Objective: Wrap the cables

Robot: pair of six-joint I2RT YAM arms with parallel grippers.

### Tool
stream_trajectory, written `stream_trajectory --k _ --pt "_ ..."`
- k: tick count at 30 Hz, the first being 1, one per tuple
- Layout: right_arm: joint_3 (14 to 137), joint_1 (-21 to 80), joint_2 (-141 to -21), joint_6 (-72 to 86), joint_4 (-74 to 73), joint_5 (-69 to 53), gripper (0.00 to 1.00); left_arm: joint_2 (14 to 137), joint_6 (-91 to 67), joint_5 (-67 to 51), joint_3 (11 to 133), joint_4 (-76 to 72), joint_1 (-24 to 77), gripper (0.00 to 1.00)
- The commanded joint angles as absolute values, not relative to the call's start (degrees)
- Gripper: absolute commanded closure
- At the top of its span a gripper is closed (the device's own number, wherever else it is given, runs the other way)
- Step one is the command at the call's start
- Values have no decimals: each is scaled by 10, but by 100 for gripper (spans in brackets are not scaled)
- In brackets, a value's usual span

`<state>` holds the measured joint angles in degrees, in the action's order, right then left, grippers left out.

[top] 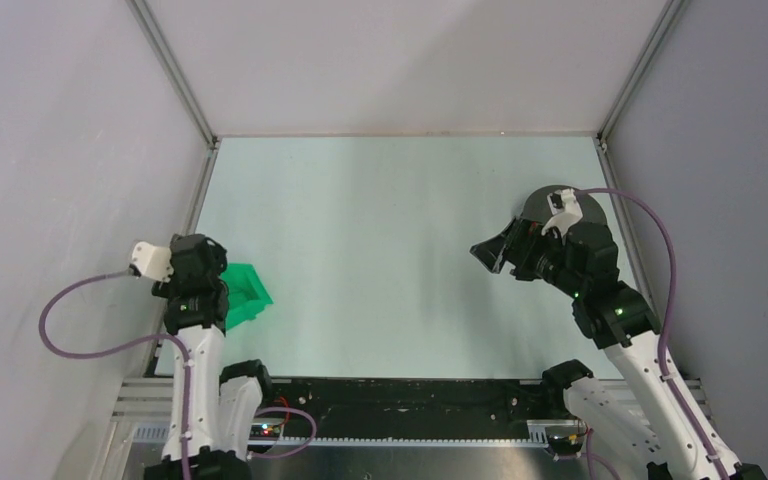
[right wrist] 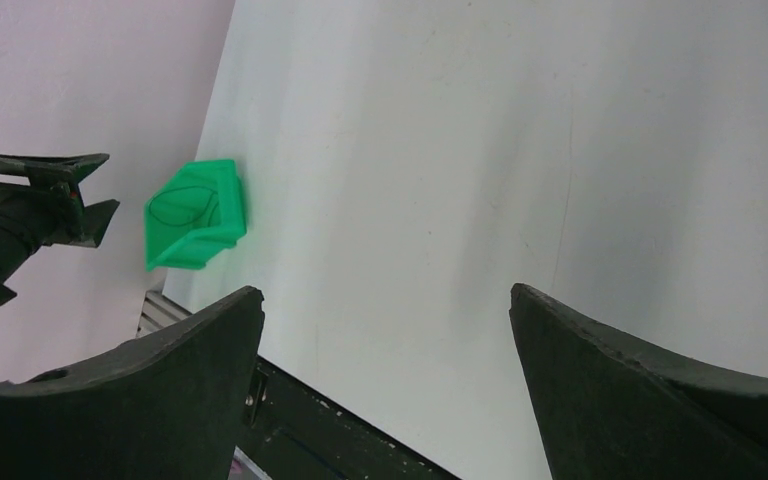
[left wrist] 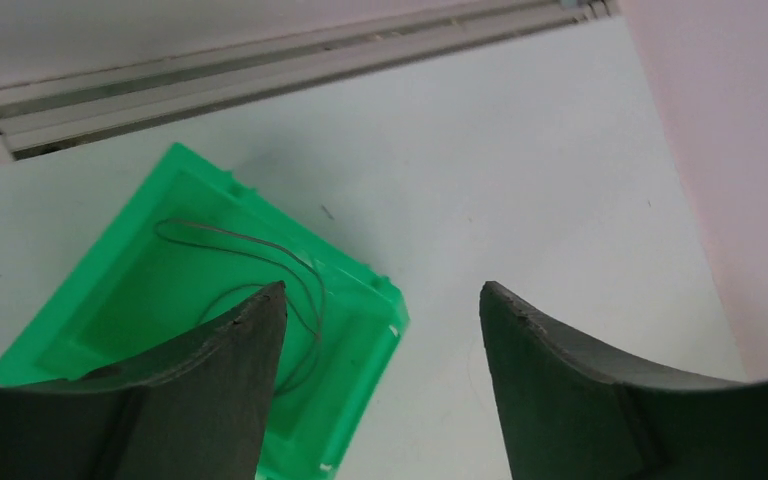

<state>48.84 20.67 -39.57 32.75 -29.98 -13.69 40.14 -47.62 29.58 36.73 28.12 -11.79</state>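
A thin black wire (left wrist: pixel 260 250) lies curled inside a green bin (left wrist: pixel 140 300) at the table's left edge. The bin also shows in the top view (top: pixel 248 292) and in the right wrist view (right wrist: pixel 195 215), where the wire (right wrist: pixel 188 205) is a faint loop. My left gripper (left wrist: pixel 382 300) is open and empty, hovering at the bin's left side. My right gripper (right wrist: pixel 385 305) is open and empty, held above the table at the right, pointing left (top: pixel 490 250). A dark grey round spool (top: pixel 560 205) sits behind the right wrist, mostly hidden.
White walls with metal frame posts enclose the table (top: pixel 390 240). A black and metal rail (top: pixel 390 400) runs along the near edge between the arm bases. Mauve robot cables (top: pixel 70 330) loop beside each arm.
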Motion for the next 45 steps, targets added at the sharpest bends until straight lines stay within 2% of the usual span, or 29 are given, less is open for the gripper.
stream_trajectory --k 1,2,10,15,19,28,35,39,42,45 --pt "485 216 -398 328 -272 -156 3 416 -603 291 366 292 -178 30" --pt "484 218 -399 329 -270 -158 3 420 -633 296 366 296 -189 35" --pt "484 225 -404 328 -263 -169 4 465 -793 356 373 343 -199 52" --pt "484 231 -413 336 -249 -195 5 525 -844 362 390 345 -203 54" --pt "485 233 -414 342 -230 -210 7 560 -859 370 396 346 -203 61" --pt "488 246 -411 357 -207 -212 8 586 -863 393 391 349 -206 60" --pt "488 256 -415 366 -211 -201 9 610 -856 405 405 349 -208 65" --pt "489 260 -412 368 -208 -210 10 611 -853 402 401 348 -209 74" --pt "489 261 -409 363 -216 -204 10 603 -855 402 396 349 -208 90" --pt "489 261 -405 355 -225 -196 10 599 -856 401 390 348 -208 99"
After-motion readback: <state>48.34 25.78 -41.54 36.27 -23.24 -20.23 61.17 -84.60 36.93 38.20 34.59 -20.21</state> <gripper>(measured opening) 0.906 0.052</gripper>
